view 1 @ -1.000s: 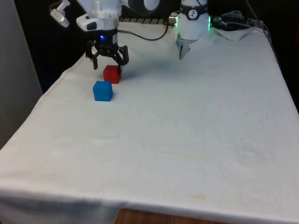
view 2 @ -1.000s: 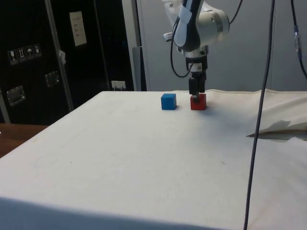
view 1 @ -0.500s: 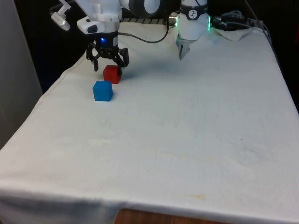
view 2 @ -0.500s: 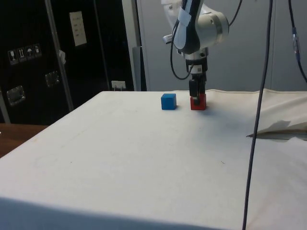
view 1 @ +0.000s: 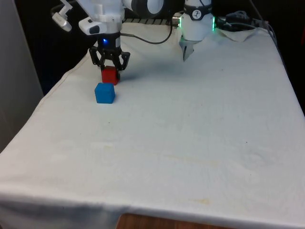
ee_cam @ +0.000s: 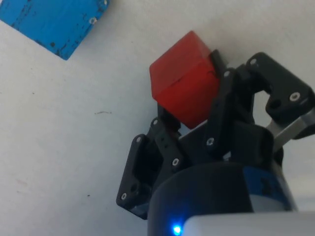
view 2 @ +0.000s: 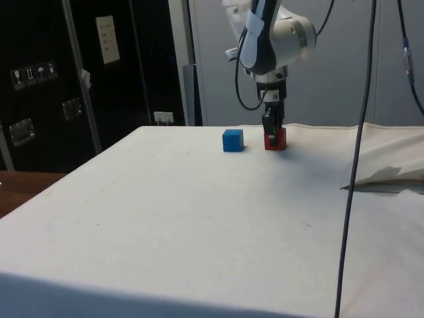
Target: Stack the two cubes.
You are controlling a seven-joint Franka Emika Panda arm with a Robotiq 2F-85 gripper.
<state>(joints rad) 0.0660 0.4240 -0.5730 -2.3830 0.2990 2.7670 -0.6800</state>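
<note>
Fingers (view 1: 104, 65) of the black gripper (view 1: 110, 69) were clamped on the red cube (view 1: 109, 76) in the front view, one on each side of it, with the cube low at the white cloth (view 1: 190, 124) near the table's far corner on the front view's left. The blue cube (view 1: 104, 93) sat on the cloth just beside the red one, nearer the camera and a little toward the front view's left, not touching it. In the side view the gripper (view 2: 273, 132) hung straight down over the red cube (view 2: 275, 140), which looked to be at cloth level, and the blue cube (view 2: 232, 140) stood apart from it. In the wrist view the red cube (ee_cam: 184, 93) was pinched between the two fingers (ee_cam: 167, 142), turned at an angle to them, and the blue cube (ee_cam: 51, 22) lay clear of it on the cloth (ee_cam: 64, 128).
</note>
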